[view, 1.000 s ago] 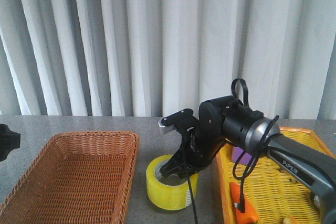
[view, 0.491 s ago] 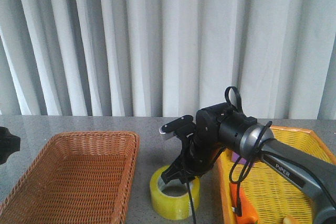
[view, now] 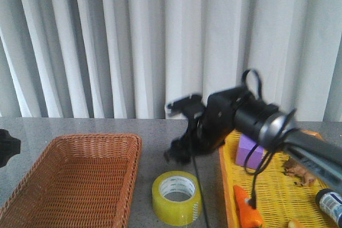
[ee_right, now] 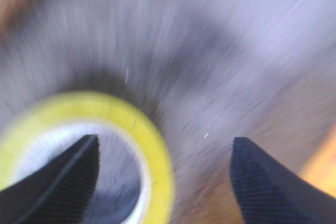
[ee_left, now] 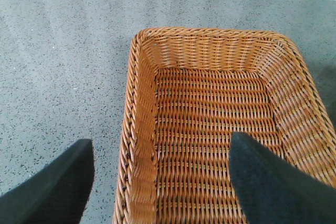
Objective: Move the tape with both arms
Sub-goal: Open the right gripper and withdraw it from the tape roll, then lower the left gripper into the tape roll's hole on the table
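The right end effector [view: 175,152] has let go of the tape [view: 176,197] and lifted clear. A second ago its fingers were down at the roll's rim; half a second ago they were still at it, with the roll slightly lower in the front view. Now the arm is blurred with motion, raised and pulled toward 12 o'clock, and the roll lies flat on the bench [view: 155,132] by itself, hole upward, white core showing.

In the right wrist view the end effector [ee_right: 163,182] is spread wide, with the tape [ee_right: 152,145] beneath one finger and nothing pinched between them. That picture is smeared, so fine contact cannot be judged, but the front view shows a clear gap.

The tape sits between the basket [view: 75,142] at its 9 o'clock and the yellow tray [view: 227,185] at its 3 o'clock, near both, touching neither as far as can be seen.

The left end effector [ee_left: 163,182] hangs over the basket [ee_left: 210,66] with its fingers wide apart, holding nothing.

This reads as the first half done: the right arm has set the roll down midway, within the left arm's reach. The left arm's pickup is not yet begun.
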### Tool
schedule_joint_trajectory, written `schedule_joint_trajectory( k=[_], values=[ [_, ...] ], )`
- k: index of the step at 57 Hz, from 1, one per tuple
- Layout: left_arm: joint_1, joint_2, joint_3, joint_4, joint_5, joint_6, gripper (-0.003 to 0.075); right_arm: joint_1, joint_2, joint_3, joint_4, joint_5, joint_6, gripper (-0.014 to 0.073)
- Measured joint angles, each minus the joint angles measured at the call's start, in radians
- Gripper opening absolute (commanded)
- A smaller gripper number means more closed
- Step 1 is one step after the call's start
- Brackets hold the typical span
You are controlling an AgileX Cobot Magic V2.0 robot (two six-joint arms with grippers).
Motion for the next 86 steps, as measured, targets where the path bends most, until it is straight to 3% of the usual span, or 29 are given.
schedule_joint_trajectory(
  k=[8,16,29,41,51,60,72,86],
  values=[
    [-0.017,0.000,0.000,0.000,0.000,0.000,0.0517,0.000,-0.142,-0.002,-0.098,-0.066,0.037,0.0318],
    [-0.063,0.000,0.000,0.000,0.000,0.016,0.0517,-0.013,-0.271,-0.002,-0.240,-0.084,0.162,0.0205],
    [-0.164,0.000,0.000,-0.002,-0.014,0.071,0.0517,-0.164,-0.406,-0.001,-0.279,0.017,0.270,-0.0015],
    [-0.247,0.000,-0.037,-0.003,-0.033,0.083,0.0517,-0.332,-0.529,0.149,-0.223,0.019,0.267,-0.0008],
    [-0.305,0.013,-0.200,-0.003,0.000,0.083,0.0517,-0.431,-0.602,0.328,-0.220,-0.033,0.267,-0.0008],
    [-0.375,0.106,-0.456,-0.004,0.094,0.083,0.0517,-0.449,-0.607,0.432,-0.217,-0.041,0.267,-0.0007],
    [-0.451,0.377,-0.829,-0.005,0.342,0.122,0.0517,-0.449,-0.607,0.508,-0.213,-0.044,0.267,-0.0007],
    [-0.467,0.652,-0.954,0.002,0.406,0.063,0.0514,-0.449,-0.607,0.522,-0.213,-0.042,0.267,-0.0007]
  ],
)
